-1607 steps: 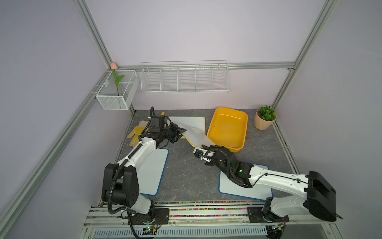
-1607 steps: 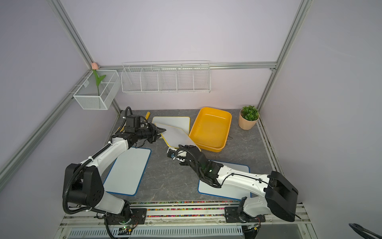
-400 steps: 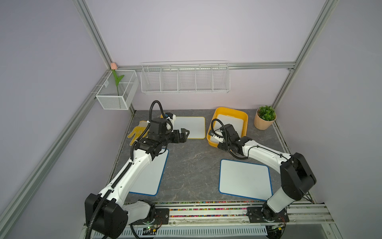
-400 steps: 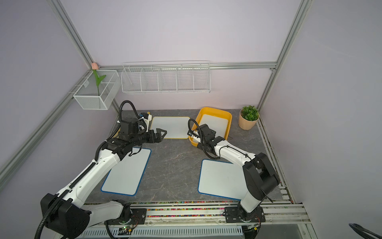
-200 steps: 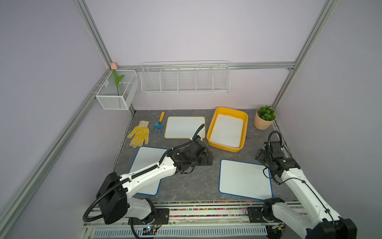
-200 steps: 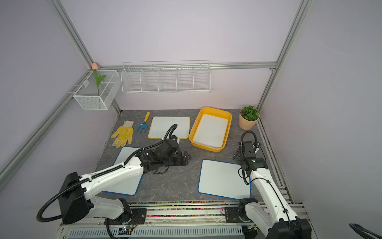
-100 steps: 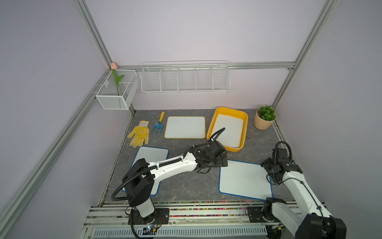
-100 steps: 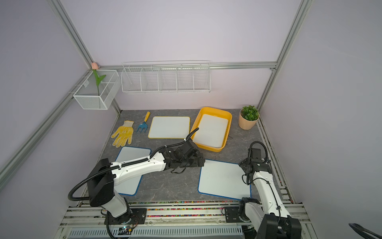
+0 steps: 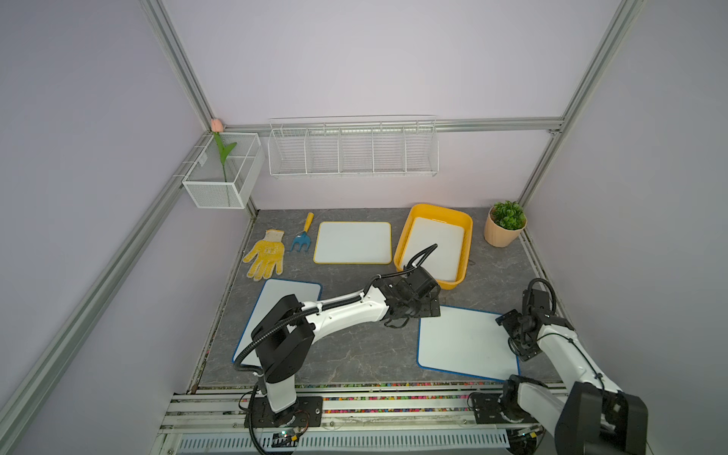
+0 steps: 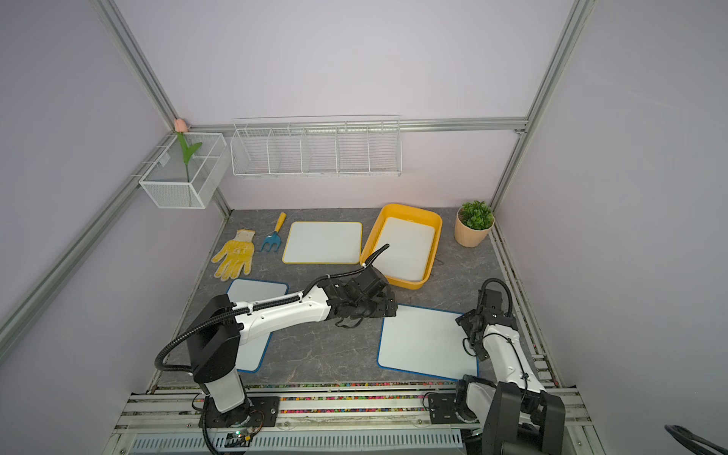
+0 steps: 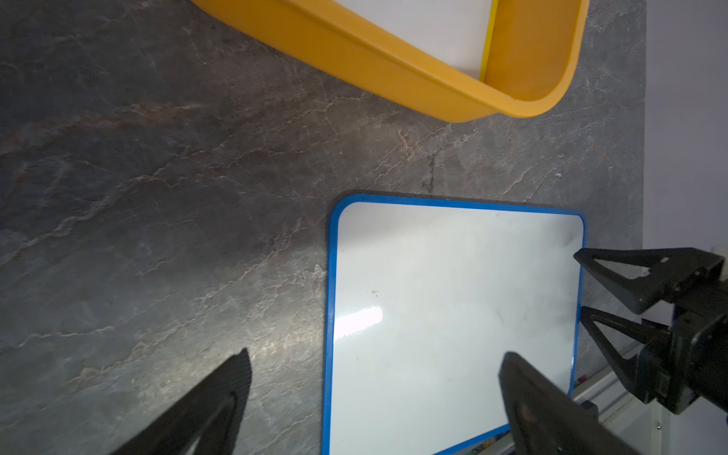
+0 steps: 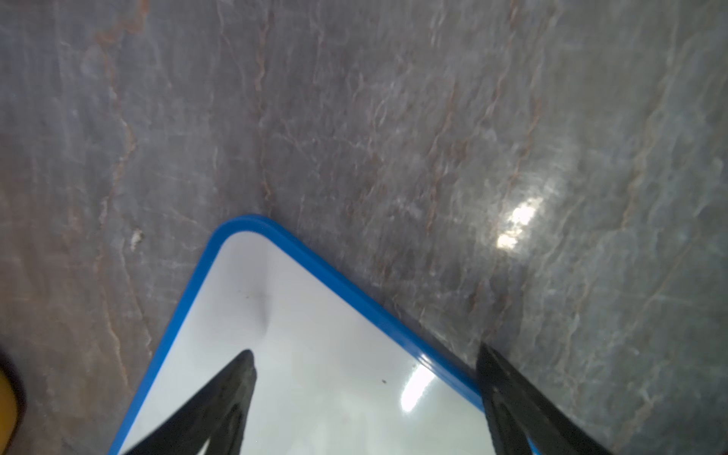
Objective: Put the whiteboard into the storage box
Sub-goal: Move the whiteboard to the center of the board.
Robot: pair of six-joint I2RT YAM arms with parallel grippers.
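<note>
With left gripper [image 11: 376,356] and right gripper [image 12: 365,351] open and empty, I fear the seemingly flush whiteboard [image 11: 453,295] dodges my pinch.

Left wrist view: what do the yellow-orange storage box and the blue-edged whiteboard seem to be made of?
The storage box looks like moulded plastic, smooth with a soft sheen: one seamless wall, rounded corner, rolled rim. The blue-edged whiteboard seems a glossy coated white sheet, as it mirrors a bright streak of light; its blue border is probably plastic.
</note>
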